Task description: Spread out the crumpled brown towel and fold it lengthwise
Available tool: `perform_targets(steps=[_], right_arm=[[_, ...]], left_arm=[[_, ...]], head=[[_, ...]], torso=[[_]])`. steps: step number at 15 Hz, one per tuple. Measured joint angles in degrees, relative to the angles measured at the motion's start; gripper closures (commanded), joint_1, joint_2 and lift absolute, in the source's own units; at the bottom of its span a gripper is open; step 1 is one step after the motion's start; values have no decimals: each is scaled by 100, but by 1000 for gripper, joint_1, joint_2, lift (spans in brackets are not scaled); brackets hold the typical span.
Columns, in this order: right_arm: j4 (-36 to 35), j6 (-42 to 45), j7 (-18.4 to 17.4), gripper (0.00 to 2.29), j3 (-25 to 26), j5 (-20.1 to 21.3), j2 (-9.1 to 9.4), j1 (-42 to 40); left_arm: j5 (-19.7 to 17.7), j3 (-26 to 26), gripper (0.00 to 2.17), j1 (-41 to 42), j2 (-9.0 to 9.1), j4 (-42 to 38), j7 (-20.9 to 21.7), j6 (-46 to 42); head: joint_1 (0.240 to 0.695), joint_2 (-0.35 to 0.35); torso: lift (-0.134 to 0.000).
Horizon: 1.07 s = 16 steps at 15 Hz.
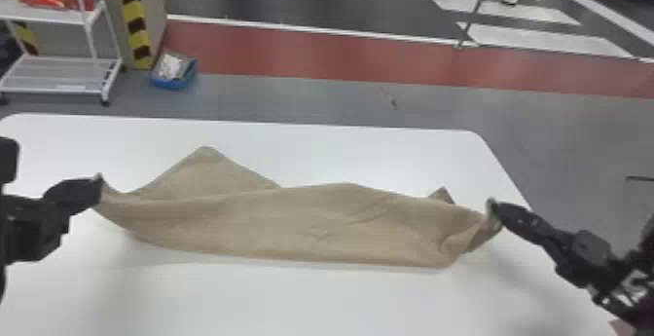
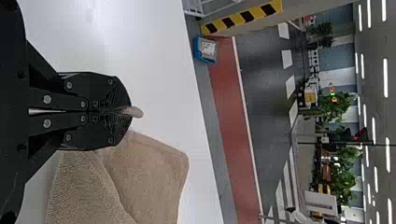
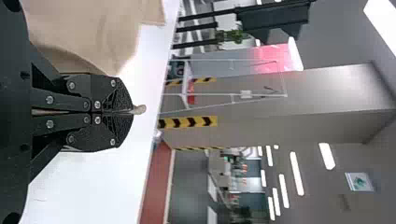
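Head view: table (image 1: 301, 301), left arm (image 1: 31, 233) and right arm (image 1: 591, 254), cut off by the borders; towel (image 1: 292, 223), rear layer partly hidden by the front; contents (image 1: 170, 66) of blue box (image 1: 168, 84), blurred; floor speck (image 1: 392, 101), indistinct. Wrist views: towel, cropped

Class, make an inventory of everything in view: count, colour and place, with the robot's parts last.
Towel: one, brown, stretched between the grippers
Table: one, white, beneath the towel
Cart: one, white, beyond the table, left
Item: at least one, red, cart's upper shelf
Striped pillar: one, yellow-black stripes, beside the cart
Bin: one, blue, floor by the pillar
Floor strip: one, red, beyond the table
Plants: several, green, background
Ceiling lights: several, white, overhead
Left gripper: one, black, towel's left end
Right gripper: one, black, towel's right end
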State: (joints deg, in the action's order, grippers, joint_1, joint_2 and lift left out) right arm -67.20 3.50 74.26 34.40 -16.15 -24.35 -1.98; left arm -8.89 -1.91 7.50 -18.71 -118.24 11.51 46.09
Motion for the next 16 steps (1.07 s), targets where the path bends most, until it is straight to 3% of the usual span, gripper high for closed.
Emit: perform_targets(steps=[4,6,9,10,12,16], right_arm=[[-23,-103,59,232,-32,728,60,-492],[-241,-592,156,103,150,798,77,-617],[-773,-1518,65,117,912,360,156,-713],[-862,-1764,-177,140,1077,217,159,-668],[-1080,-2176,-1014,191,1078,119,168,-463],[-844,-2348,-2256,286,437,274,206,490]], left_arm=[[20,95,1180,-33,8,34,-11,-8],[38,154,1180,-38,25,9,-21,-3],[45,182,1180,-18,36,-38,-25,9],[48,190,1180,-10,39,-45,-26,10],[80,260,1180,-5,49,-49,-40,-1],[119,376,1180,-21,59,-30,-43,-8]], head=[[695,-238],[695,-257],[695,-304],[695,-322],[695,-350],[695,-341]], torso=[[-124],[-124],[-124],[-124],[-124],[-124]])
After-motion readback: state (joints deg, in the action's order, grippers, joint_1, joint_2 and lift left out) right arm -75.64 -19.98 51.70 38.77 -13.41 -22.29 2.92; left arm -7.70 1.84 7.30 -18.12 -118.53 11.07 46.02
